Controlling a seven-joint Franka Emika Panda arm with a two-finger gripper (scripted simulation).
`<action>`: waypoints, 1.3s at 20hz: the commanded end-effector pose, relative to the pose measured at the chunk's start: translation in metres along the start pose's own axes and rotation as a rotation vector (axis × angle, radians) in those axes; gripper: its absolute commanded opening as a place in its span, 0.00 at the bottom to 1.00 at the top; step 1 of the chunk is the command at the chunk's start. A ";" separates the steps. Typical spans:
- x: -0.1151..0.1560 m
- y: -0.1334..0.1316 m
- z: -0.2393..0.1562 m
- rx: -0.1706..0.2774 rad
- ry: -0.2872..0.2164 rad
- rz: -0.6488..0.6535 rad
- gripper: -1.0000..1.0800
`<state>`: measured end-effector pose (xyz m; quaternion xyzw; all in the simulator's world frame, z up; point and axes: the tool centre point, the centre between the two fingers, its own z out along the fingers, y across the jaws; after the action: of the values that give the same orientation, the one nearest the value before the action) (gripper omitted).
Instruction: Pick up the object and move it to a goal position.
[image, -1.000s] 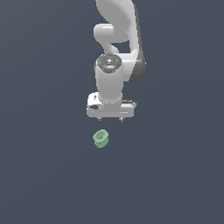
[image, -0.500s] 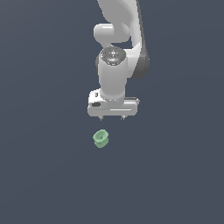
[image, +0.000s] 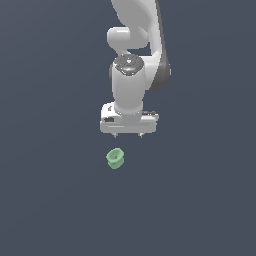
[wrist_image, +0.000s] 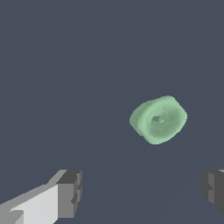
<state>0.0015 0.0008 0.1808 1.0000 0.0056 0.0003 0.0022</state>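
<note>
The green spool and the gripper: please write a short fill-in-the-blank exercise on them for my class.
1. The spool is light ____ in colour.
2. The gripper has its jaws ____, holding nothing.
3. The spool and the gripper are ____, not touching.
4. In the exterior view the arm's body is ____ in colour.

Missing words: green; open; apart; white

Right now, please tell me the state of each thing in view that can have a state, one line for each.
gripper: open, empty, above the surface, not touching anything.
green spool: free on the surface, not gripped, tilted, outside the span between the fingers.
</note>
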 end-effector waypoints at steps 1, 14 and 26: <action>0.001 0.001 0.002 0.001 -0.001 0.022 0.96; 0.013 0.019 0.026 0.009 -0.004 0.302 0.96; 0.027 0.044 0.060 0.009 -0.005 0.671 0.96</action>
<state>0.0276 -0.0397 0.1252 0.9530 -0.3030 -0.0017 -0.0024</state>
